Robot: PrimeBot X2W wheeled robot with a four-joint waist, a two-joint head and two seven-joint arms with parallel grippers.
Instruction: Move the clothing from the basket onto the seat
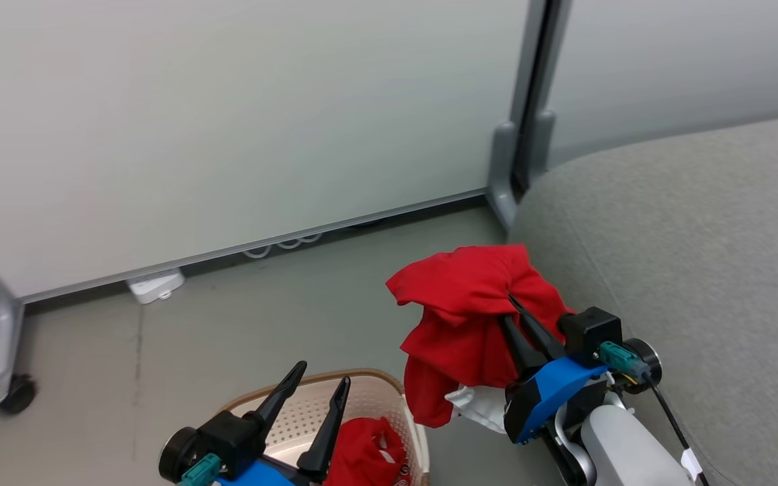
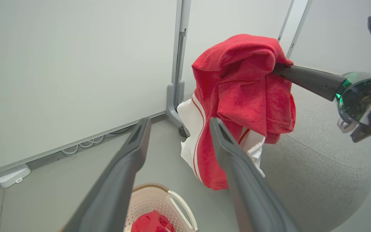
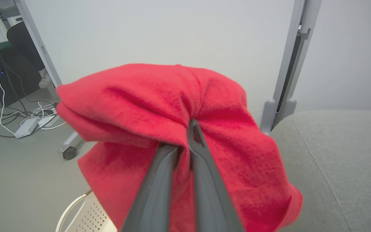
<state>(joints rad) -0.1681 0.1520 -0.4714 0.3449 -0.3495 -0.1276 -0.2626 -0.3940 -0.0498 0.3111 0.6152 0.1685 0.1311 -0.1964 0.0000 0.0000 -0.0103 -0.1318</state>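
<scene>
Floor (image 1: 261, 317): pale grey and smooth, with a thin dark joint line at left.
Basket (image 1: 362, 372): stands on the floor at the near edge, left of the seat.
Seat (image 1: 699, 236): at right, its rounded corner near the post.
Post (image 1: 502, 175): grey foot below the wall panel.
Castor (image 1: 17, 393): black, under a grey leg, far left.
White box (image 1: 156, 285): at the panel's foot, with looped cables (image 1: 284, 244) to its right.

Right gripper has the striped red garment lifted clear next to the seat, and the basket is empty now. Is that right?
Not quite. The right gripper does hold the striped red garment lifted clear next to the seat, but the basket is not empty: a second red garment lies in it. The head view shows it, and so does the left wrist view.
</scene>
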